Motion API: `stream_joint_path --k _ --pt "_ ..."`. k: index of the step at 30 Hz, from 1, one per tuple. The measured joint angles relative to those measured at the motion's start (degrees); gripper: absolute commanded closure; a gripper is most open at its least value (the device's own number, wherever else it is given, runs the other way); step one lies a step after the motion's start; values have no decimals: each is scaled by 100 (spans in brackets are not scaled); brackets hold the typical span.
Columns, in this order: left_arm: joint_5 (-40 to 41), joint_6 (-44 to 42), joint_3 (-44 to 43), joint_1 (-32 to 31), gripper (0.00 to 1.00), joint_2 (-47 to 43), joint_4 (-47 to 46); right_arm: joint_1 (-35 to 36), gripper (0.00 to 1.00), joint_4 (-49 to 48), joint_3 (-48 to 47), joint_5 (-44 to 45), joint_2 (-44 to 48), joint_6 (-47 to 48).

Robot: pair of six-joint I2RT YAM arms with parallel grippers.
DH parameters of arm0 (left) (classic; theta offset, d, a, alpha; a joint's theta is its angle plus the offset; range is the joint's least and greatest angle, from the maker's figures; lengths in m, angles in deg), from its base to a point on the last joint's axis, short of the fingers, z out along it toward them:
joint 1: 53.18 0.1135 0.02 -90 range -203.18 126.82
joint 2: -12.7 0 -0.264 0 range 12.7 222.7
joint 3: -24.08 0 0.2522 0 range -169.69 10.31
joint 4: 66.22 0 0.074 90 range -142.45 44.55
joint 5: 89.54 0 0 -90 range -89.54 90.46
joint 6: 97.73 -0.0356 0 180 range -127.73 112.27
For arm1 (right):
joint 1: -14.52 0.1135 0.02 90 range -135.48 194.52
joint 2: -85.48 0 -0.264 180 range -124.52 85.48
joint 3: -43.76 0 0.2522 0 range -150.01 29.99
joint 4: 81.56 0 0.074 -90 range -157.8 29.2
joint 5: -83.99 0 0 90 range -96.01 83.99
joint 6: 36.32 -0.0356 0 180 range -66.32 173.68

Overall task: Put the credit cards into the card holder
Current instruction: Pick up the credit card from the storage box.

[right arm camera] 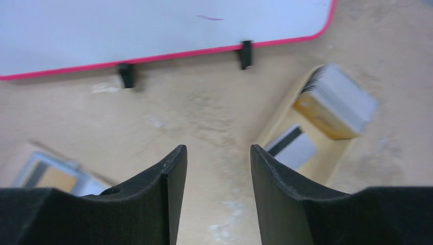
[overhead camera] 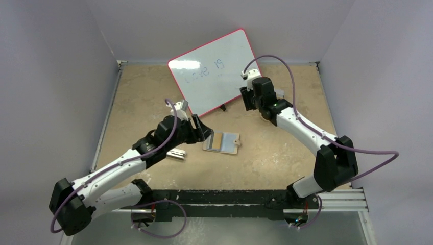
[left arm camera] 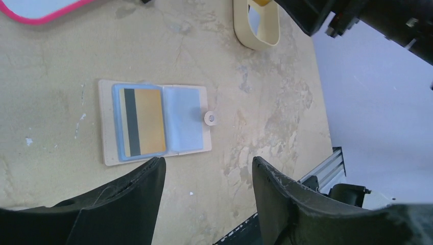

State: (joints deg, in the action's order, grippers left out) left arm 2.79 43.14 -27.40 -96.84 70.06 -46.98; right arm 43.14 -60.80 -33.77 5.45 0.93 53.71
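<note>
- Open wallet (left arm camera: pixel 186 125) lies flat mid-table, pockets facing up, orange card (left arm camera: pixel 145 121) already tucked inside.
- Left gripper (left arm camera: pixel 209 189) hovers beside it, jaws released, empty.
- Right gripper (right arm camera: pixel 218 173), jaws apart and empty, faces the tray (right arm camera: pixel 278 115), likely to fetch spare cards (right arm camera: pixel 297 149).

A whiteboard (overhead camera: pixel 213 71) with a pink-red rim is seen propped at a tilt at the far side of the table (overhead camera: pixel 286 153). Its face is marked with faint dark writing that cannot be read. It is held up on two small black feet (right arm camera: pixel 125 75), which are planted on the tabletop. The tabletop is shown as a mottled beige surface, flecked here and there with pale marks. A cream oval tray (left arm camera: pixel 241 28) with a rounded rim is set on it near the board's right end. A small silver-white block (overhead camera: pixel 176 154) is laid flat left of centre. The space is closed in by pale lilac walls (overhead camera: pixel 51 76), and an aluminium rail (overhead camera: pixel 339 203) is fixed along the near edge.
</note>
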Motion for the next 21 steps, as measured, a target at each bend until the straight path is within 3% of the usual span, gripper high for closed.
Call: stream_joint_path --k 8,14,21 --pt "404 -715 -365 0 36 -868 1180 -1298 48 -140 -216 -181 -317 1779" --pt "702 -1128 -365 0 36 -1139 1773 -1333 48 -433 162 -599 -249 3112" --pt "863 -1285 -365 0 35 -1467 2186 -1532 47 -278 164 -931 -610 4015"
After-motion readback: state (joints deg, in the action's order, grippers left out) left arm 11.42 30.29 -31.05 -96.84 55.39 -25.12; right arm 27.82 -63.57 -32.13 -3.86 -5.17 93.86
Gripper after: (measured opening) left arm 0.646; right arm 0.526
